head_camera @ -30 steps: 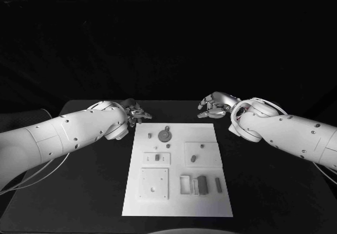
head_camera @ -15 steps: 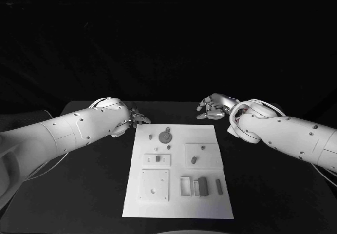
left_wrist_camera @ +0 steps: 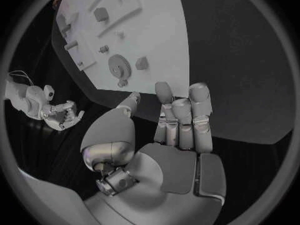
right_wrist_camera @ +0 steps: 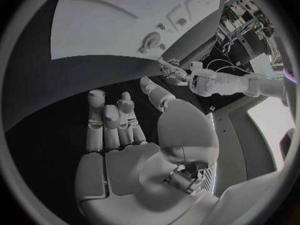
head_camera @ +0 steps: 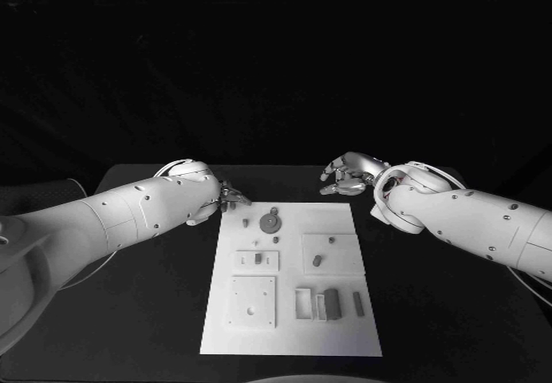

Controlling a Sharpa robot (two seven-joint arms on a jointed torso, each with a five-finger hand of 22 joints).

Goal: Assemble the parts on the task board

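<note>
Tabletop (head_camera: 138, 319): black, with the white task board (head_camera: 290, 335) lying lengthwise in the middle. You have both arms over the far end, one at each far corner of the board.

Change over the last second: your left arm has swung inward, so its forearm now covers most of the left hand (head_camera: 231, 196) in the head view. That hand sits closer to the board's far left corner than it did a second ago. Your right hand (head_camera: 348, 177) has hardly shifted; it hangs beyond the far right corner, off the board.

Hand state: in the left wrist view the left hand (left_wrist_camera: 177, 135) holds nothing, fingers extended side by side, thumb apart, tips just over the board's far left corner. In the right wrist view the right hand (right_wrist_camera: 134, 135) is likewise empty, fingers loosely extended.

Parts: all on the board, none touched. The gear (head_camera: 270, 221) lies near the far end, close to the left hand; small pegs (head_camera: 246, 223) stand beside it. A dark block (head_camera: 331, 303) stands in the near right cluster.

Reading: approach only. Your left hand is closing on the gear end; no pick-up has begun, and assembly looks unstarted.
</note>
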